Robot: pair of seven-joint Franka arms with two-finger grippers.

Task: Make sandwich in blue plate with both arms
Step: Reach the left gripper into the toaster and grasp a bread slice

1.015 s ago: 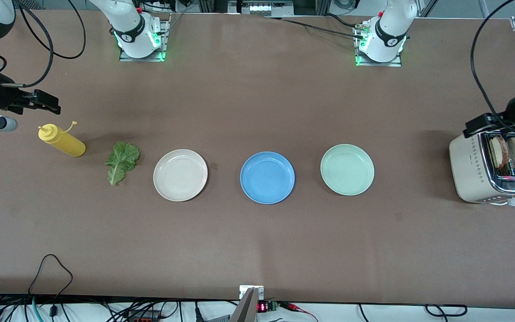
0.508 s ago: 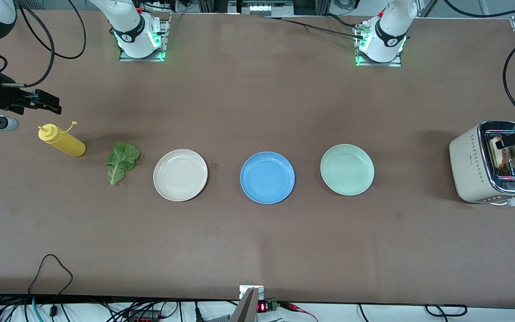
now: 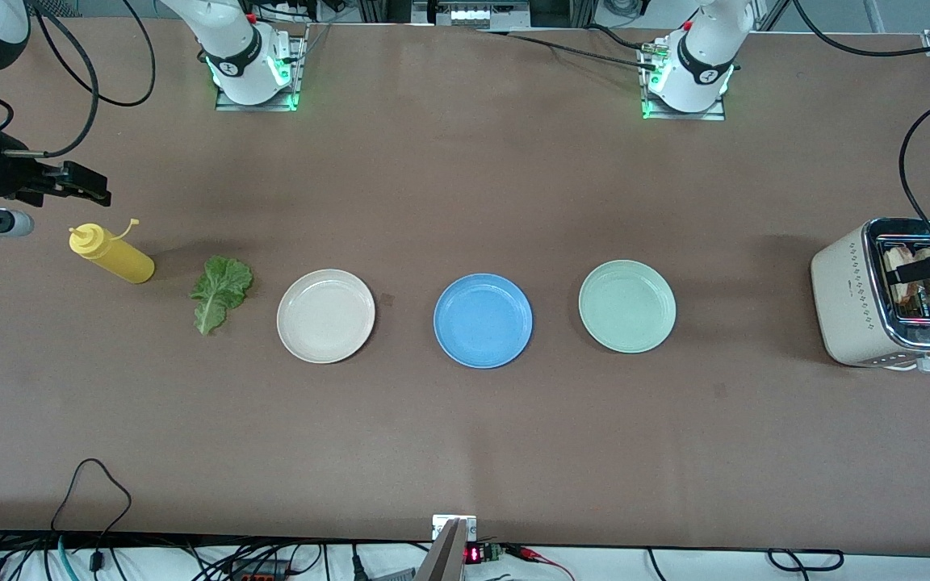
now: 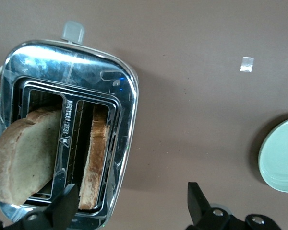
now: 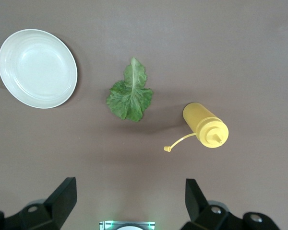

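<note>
Here, the left tool (image 4: 129, 206) hovers wide open and empty over the toaster (image 3: 860, 303), at three o'clock from the blue plate (image 3: 483, 320). The bread slices (image 4: 98, 163) look light and crumbly; pinch a top edge. The right tool (image 5: 129, 201) waits, open, above the limp lettuce (image 5: 130, 93).

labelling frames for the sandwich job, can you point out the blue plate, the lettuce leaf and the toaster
blue plate (image 3: 483, 321): front view, bare centre of the plate
lettuce leaf (image 5: 130, 96): right wrist view, middle of the leaf
toaster (image 4: 89, 67): left wrist view, shiny metal top beside the slots

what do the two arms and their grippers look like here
Both arms are glossy white with black joint bands, standing on metal base plates lit green, with black cables looping off them. The right gripper is black below a silvery wrist section; its fingers are flat, black and wedge-shaped. The left gripper has the same black fingers.
</note>
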